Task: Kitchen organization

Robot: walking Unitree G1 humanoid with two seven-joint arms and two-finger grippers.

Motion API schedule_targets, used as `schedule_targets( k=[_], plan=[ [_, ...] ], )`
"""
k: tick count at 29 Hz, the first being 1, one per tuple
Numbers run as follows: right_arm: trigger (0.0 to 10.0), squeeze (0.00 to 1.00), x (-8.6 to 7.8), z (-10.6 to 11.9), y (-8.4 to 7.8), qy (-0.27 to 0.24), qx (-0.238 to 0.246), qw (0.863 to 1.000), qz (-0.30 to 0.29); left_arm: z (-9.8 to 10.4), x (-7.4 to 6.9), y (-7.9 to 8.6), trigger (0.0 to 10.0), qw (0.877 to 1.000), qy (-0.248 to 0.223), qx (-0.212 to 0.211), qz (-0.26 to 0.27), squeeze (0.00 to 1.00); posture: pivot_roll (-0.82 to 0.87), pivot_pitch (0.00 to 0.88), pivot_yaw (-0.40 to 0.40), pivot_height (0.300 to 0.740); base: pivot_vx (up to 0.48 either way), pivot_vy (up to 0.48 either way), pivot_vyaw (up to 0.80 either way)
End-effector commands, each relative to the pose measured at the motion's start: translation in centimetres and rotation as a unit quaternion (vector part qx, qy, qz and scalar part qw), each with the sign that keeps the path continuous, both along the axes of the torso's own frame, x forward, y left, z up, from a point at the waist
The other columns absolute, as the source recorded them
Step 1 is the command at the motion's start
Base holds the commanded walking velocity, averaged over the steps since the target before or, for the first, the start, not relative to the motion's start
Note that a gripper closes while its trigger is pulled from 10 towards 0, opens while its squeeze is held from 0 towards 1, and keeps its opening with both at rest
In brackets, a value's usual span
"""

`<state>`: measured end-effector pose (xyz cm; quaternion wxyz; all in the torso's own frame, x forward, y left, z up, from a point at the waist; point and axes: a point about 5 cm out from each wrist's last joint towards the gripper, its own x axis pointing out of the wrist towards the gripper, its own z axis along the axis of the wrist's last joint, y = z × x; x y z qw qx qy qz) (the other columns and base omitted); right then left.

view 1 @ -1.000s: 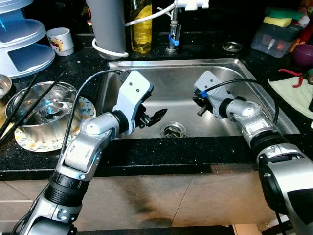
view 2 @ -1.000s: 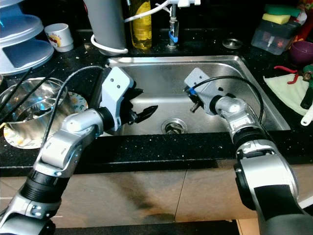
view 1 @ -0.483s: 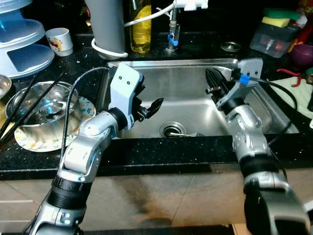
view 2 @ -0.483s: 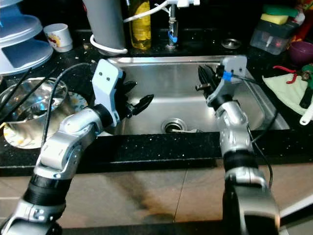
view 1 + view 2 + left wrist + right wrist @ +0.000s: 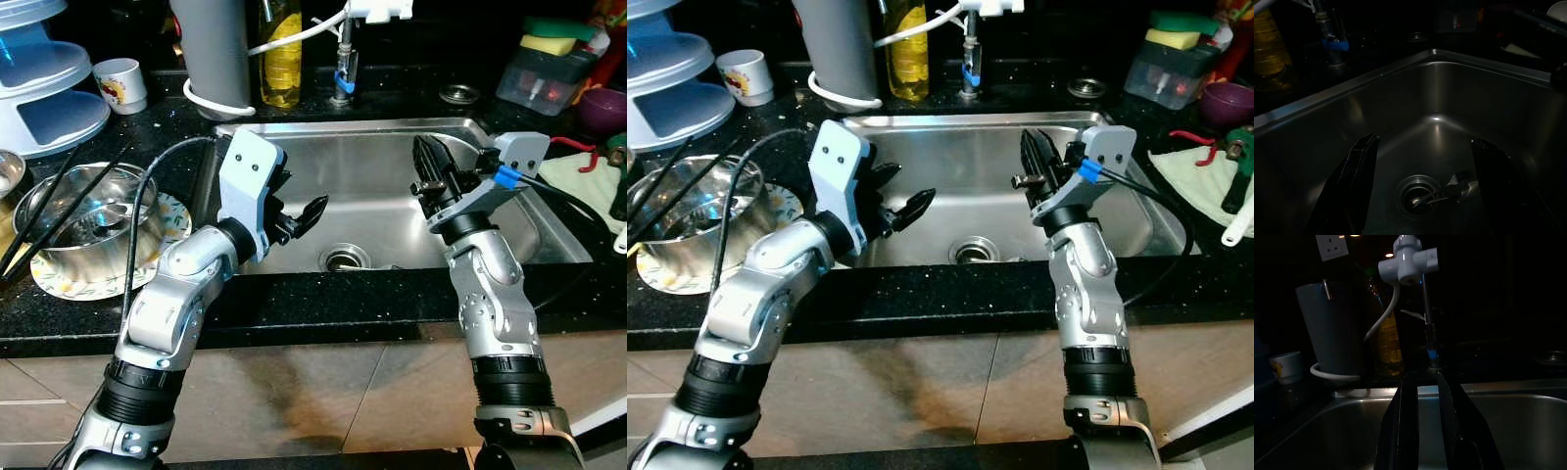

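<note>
The steel sink (image 5: 367,176) lies in front of me. My left gripper (image 5: 300,196) hangs open over the sink's left half, nothing between its fingers. In the left wrist view the open left gripper (image 5: 1422,147) frames the drain (image 5: 1418,193), where a metal utensil (image 5: 1455,189) lies across the rim. My right gripper (image 5: 428,149) is raised over the sink's right half, its fingers pointing up and back toward the faucet (image 5: 343,70). Its fingers (image 5: 1405,421) stand almost together with only a narrow slit and hold nothing.
On the left counter a steel bowl (image 5: 83,223) with black chopsticks sits on a patterned plate, with a white cup (image 5: 122,83) and a blue-white rack (image 5: 44,93) behind. An oil bottle (image 5: 282,59) and grey cylinder (image 5: 211,49) stand behind the sink. At the right are a sponge container (image 5: 551,73) and a cloth (image 5: 588,186).
My right arm has swung up out of the sink basin, so its gripper now points up and back instead of down toward the drain. The left gripper rose slightly.
</note>
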<state>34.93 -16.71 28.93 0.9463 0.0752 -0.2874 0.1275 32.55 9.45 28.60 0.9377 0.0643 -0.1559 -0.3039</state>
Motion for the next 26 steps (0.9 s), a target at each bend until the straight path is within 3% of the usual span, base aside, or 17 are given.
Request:
schedule_targets(
  k=[1,20,26],
  plan=[
    [10.0,0.0,-0.4,-0.3,0.4,0.011,0.001,1.0,0.006,-0.3,-0.2,-0.1,10.0,1.0,0.003,-0.003,-0.003,0.0,-0.06,0.199,0.021,0.74,-0.27,0.0,0.0],
    [10.0,0.0,-1.1,-0.5,0.9,0.037,0.0,0.999,0.014,-0.4,-0.3,0.1,10.0,1.0,0.004,0.0,-0.003,0.0,-0.07,0.203,0.016,0.74,-0.265,0.0,0.0],
    [10.0,0.0,-1.3,-0.6,1.5,0.046,0.002,0.999,0.023,-0.6,-0.4,0.3,10.0,1.0,0.007,0.002,0.001,0.0,-0.07,0.205,0.01,0.74,0.0,0.0,0.0]
  ],
)
